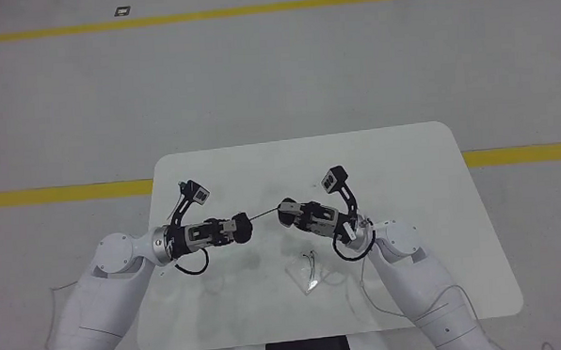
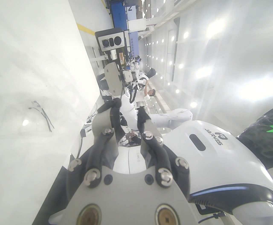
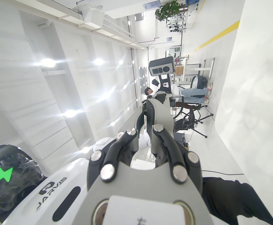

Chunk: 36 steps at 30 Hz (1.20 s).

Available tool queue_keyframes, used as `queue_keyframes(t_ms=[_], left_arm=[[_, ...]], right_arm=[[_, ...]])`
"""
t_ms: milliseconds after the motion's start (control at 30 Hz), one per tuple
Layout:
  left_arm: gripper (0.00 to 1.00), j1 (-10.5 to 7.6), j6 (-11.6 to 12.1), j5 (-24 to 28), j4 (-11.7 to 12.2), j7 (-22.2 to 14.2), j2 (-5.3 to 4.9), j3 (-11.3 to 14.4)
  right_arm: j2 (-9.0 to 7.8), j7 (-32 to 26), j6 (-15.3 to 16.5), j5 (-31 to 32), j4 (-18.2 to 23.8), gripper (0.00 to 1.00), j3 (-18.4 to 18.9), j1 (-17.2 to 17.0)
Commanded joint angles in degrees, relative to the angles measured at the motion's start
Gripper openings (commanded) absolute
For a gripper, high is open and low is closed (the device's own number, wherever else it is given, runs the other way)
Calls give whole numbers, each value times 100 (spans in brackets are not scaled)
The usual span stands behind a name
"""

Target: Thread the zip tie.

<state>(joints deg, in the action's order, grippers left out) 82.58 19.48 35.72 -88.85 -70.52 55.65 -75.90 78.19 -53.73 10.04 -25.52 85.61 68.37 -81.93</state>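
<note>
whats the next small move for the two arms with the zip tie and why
Probably ease the left gripper slightly toward the right gripper, along the strap's line. The zip tie spans the short gap between them over the table. Whether its tip is in the head yet is too small to tell.

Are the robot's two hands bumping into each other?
No. From above, the left hand and right hand are apart, with the thin zip tie in the gap between them.

Both arms bent inward, wrists level, tips facing at frame centre. L gripper (image 1: 249, 223) fingers apart; R gripper (image 1: 282, 211) fingers closed.
</note>
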Motion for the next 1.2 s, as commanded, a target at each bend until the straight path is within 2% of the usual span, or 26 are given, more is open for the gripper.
queue_keyframes(t_ms=[0,500,567,700,867,1000,1167], left_arm=[[100,0,0,0,0,0,0,0],[100,0,0,0,0,0,0,0],[100,-5,-62,-145,-78,108,0,56],[100,-38,0,-227,-113,-14,-8,127],[100,-80,0,2,-140,-252,16,165],[100,-76,0,520,-157,-391,79,203],[100,-89,0,547,-135,-415,91,189]], right_arm=[[-11,19,-37,-20,-12,0,-9,6],[-13,21,-46,-12,-14,0,-11,10],[-13,117,-54,-26,31,0,-39,-14],[-20,48,54,-264,75,0,-77,-43],[-24,-63,98,-433,52,0,-206,-22],[-9,-132,131,-618,-32,0,-363,26],[-8,-149,191,-627,-65,0,-407,66]])
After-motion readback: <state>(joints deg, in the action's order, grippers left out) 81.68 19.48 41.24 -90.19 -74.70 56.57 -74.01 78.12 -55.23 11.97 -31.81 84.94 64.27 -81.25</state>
